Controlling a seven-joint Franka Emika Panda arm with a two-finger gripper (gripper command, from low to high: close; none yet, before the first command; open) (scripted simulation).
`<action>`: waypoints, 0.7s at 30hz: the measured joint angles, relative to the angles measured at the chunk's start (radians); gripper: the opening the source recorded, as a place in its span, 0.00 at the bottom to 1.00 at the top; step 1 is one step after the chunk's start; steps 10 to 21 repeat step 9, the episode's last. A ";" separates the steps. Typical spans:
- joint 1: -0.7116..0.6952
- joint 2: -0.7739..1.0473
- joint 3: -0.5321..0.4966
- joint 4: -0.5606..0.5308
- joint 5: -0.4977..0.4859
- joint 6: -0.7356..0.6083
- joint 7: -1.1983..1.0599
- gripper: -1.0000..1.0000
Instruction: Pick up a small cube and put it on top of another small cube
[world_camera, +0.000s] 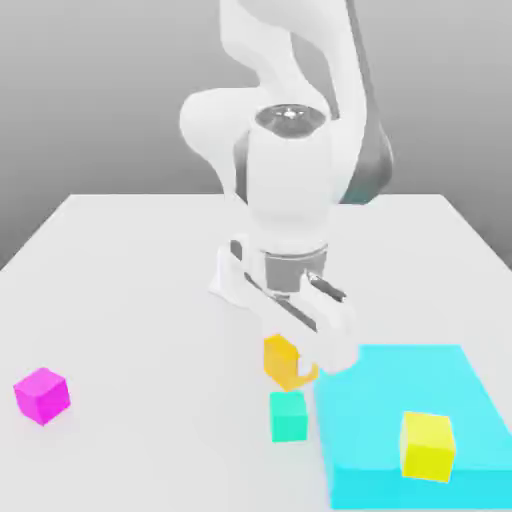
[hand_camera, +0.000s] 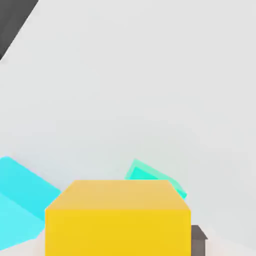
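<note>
On the plain white desk (world_camera: 130, 260), my tool (world_camera: 288, 372) pinches the small amber cube (world_camera: 281, 358), hanging just above the small teal-green cube (world_camera: 288, 416) (beside a flat cyan slab (world_camera: 385, 420)). I'd square it directly overhead, then lower gently before letting go.

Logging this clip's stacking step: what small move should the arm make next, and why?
Probably a short shift toward the teal cube, then a descent. The gripper is shut on the amber cube, which hangs above the table, apparently just short of the teal cube, not squarely above it.
</note>
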 joint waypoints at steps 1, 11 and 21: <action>0.000 0.024 0.001 -0.002 -0.006 0.026 0.013 0.00; 0.002 0.205 0.000 0.004 -0.010 0.200 0.023 1.00; 0.002 0.205 0.000 0.004 -0.010 0.200 0.023 1.00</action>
